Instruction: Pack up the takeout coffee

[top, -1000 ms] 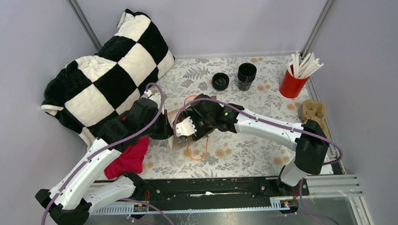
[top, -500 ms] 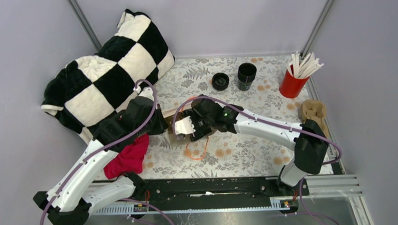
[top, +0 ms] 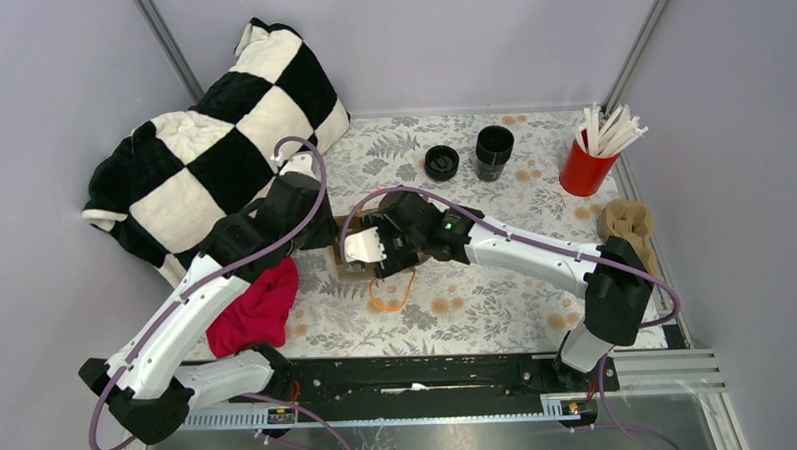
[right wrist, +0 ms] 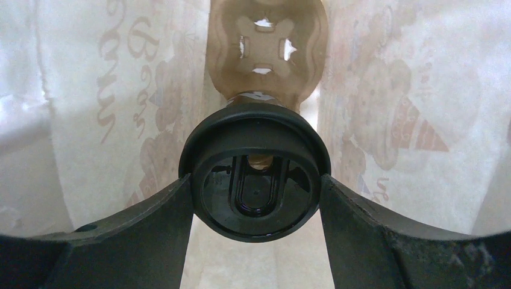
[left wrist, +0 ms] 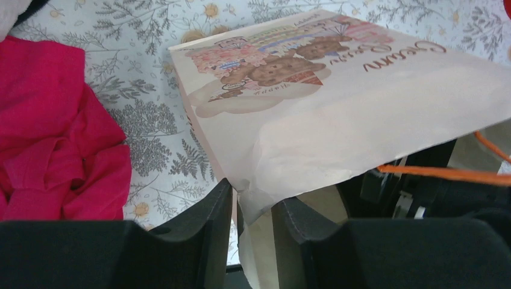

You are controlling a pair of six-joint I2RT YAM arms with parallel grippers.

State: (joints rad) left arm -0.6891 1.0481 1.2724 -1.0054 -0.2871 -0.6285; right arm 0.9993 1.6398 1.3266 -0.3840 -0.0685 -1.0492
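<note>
Right wrist: right fingers (right wrist: 138, 235) clamp the black-lidded takeout coffee (right wrist: 256, 180) inside the bag (right wrist: 78, 120); left fingers (left wrist: 205, 229) narrowly parted.

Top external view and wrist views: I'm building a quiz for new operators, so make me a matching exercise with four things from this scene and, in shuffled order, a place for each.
Things:
1. takeout coffee
2. red cup
3. red cloth
4. stack of black cups

Places:
A. far right corner, holding white straws
B. inside the paper bag, held by the right gripper
C. near left, just in front of the checkered blanket
D. far side, just right of the black lids

Pairs: 1-B, 2-A, 3-C, 4-D
</note>
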